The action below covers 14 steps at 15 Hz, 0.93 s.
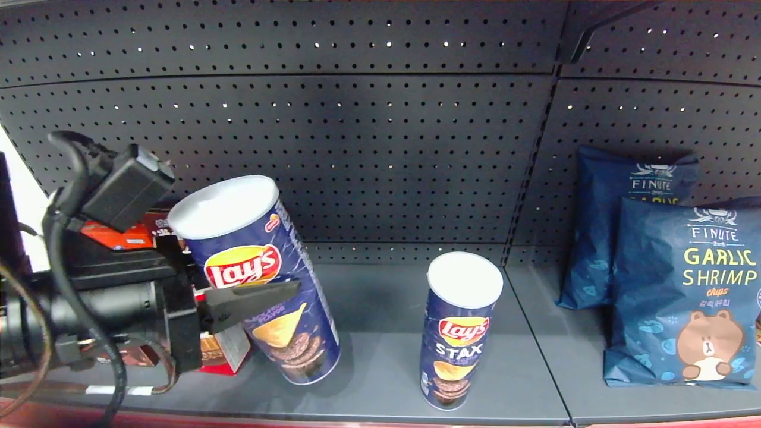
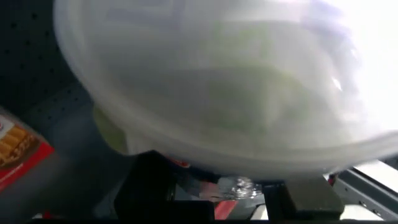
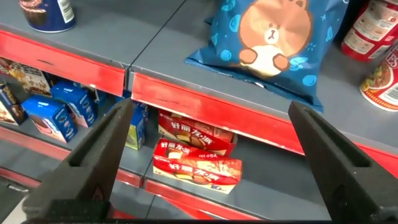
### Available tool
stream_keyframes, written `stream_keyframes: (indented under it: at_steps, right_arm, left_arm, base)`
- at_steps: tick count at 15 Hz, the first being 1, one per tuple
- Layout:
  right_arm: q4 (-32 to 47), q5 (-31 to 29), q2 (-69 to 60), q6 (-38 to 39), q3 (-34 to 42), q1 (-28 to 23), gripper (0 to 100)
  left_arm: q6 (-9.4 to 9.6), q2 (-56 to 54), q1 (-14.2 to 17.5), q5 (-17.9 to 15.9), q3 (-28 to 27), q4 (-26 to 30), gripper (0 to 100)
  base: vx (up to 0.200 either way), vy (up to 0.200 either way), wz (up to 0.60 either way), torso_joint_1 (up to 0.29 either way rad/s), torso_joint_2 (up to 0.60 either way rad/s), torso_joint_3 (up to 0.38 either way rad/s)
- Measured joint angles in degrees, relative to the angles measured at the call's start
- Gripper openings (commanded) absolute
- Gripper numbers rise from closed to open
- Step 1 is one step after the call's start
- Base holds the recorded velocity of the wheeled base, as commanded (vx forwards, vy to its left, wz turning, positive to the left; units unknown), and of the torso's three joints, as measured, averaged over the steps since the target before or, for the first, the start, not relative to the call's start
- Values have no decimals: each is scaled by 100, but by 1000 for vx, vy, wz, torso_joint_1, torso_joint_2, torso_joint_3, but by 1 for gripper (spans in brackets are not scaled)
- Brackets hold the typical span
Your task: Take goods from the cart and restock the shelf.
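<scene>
My left gripper point(image 1: 270, 297) is shut on a blue chips can point(image 1: 255, 273) with a white lid point(image 2: 230, 81). The can leans with its top to the left over the left part of the grey shelf point(image 1: 380, 333), its base close to the shelf floor. One dark finger point(image 1: 255, 300) crosses the can's front. A second, matching chips can point(image 1: 458, 339) stands upright at the shelf's middle, near the front edge. My right gripper point(image 3: 211, 112) hangs open and holds nothing in front of the shelf's red front edge point(image 3: 205, 102), below a blue bear-printed bag point(image 3: 273, 37).
Two blue chip bags point(image 1: 684, 291) lean against the pegboard on the right. Red boxes point(image 1: 119, 235) sit behind my left arm, one point(image 1: 223, 351) right beside the held can. The lower shelf holds red boxes point(image 3: 196, 158) and blue boxes point(image 3: 56, 112). Cup noodles point(image 3: 379, 43) stand beside the bag.
</scene>
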Motion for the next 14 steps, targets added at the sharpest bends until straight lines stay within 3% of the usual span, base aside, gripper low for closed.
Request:
stream_keyframes:
  at_steps: [6,7,9,12,14]
  right_arm:
    - [27,2,-2,6,11,-2,100]
    - [27,0,-5,9,17,-2,100]
    - [27,0,-5,9,50,4,100]
    - [20,0,-5,12,88,9,100]
    - [18,0,-5,20,96,9,100]
  left_arm:
    - [37,1354,-82,7,-1191,43,0]
    - [105,1514,-99,7,-1285,44,0]
    - [495,1853,-112,7,-1406,49,0]
    - [613,2258,-118,2,-1776,71,0]
    - [639,2515,-129,0,-2249,449,0]
  base:
    - [0,0,0,0,0,0]
    - [0,0,0,0,0,0]
    - [0,0,0,0,0,0]
    - [0,0,0,0,0,0]
    - [0,0,0,0,0,0]
